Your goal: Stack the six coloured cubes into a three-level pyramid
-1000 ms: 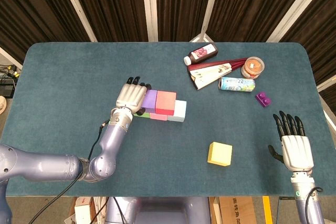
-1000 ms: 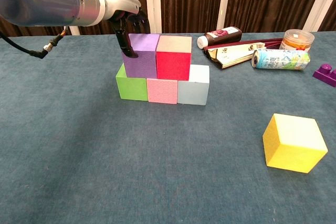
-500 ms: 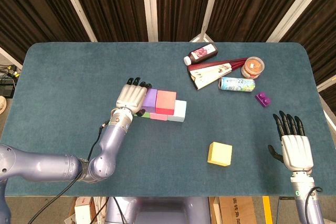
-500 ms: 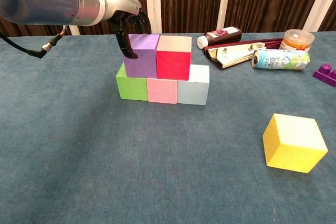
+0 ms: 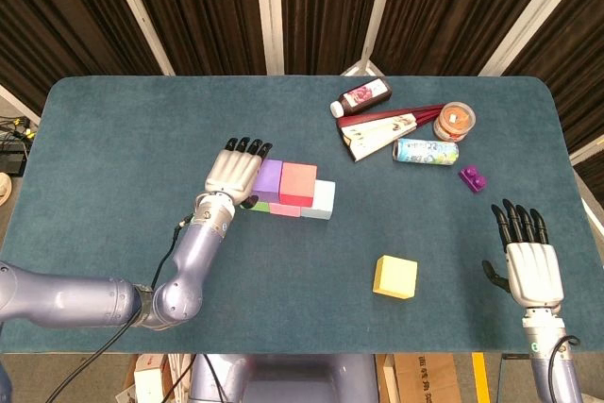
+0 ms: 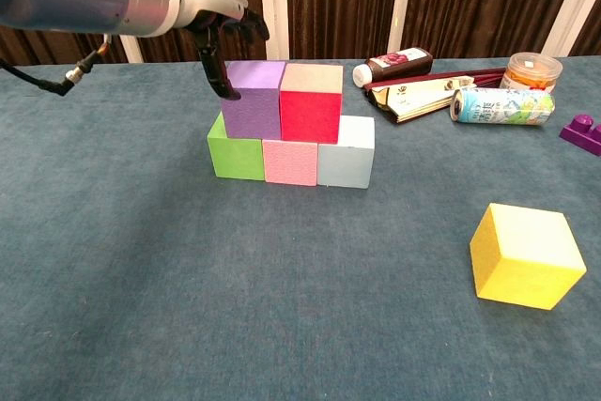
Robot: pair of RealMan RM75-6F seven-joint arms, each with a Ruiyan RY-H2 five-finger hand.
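Left hand hung beside the purple cube, fingers extended, holding nothing. Right hand hovered open and empty near the tabletop edge. Purple and red cube sat on 3 base cubes: green, pink, pale blue. Yellow cube stood well apart.

Clustered at the far right: dark bottle, folded fan, orange-lidded jar, can (lying down), purple brick.
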